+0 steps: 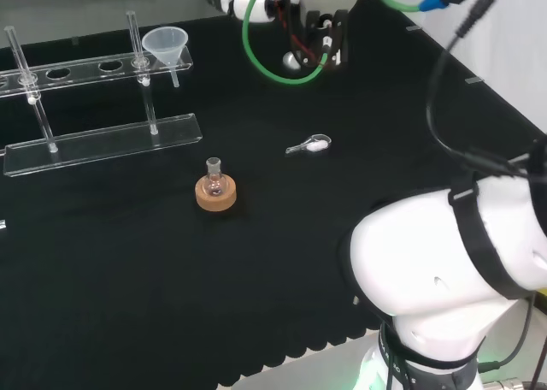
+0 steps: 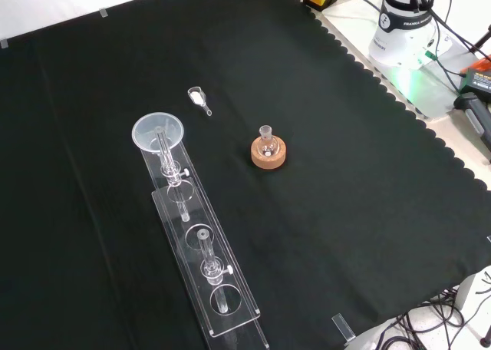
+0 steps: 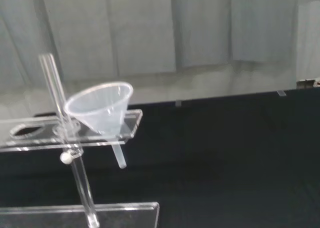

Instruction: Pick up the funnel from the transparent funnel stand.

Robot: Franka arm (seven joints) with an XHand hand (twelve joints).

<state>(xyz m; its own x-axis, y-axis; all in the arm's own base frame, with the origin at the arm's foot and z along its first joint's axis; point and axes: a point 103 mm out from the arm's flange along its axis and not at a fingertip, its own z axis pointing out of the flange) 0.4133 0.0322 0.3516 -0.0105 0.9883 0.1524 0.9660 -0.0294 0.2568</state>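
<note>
Closest to my wrist camera is the funnel (image 3: 102,108), a clear plastic cone seated in the end hole of the transparent funnel stand (image 3: 30,138), its stem hanging down through the upper plate. From the head camera I see the same funnel (image 1: 166,45) at the right end of the stand's upper plate (image 1: 85,67), which is carried on two upright rods above a base plate lying on the table (image 1: 256,262) — black cloth across the whole top. At the upper edge of that view sits the hand (image 1: 323,31), well apart from the funnel and off to its right, with green and black cables looping around it. I cannot tell whether the fingers are open or closed.

From the front camera, the funnel (image 2: 158,132) sits at the far end of the stand (image 2: 201,250). To its right stands a small round flask (image 2: 267,141) on a cork ring (image 2: 268,153). A small clear scoop (image 2: 199,98) holding something white lies on the cloth — beyond the funnel, apart from both the stand and the flask.
</note>
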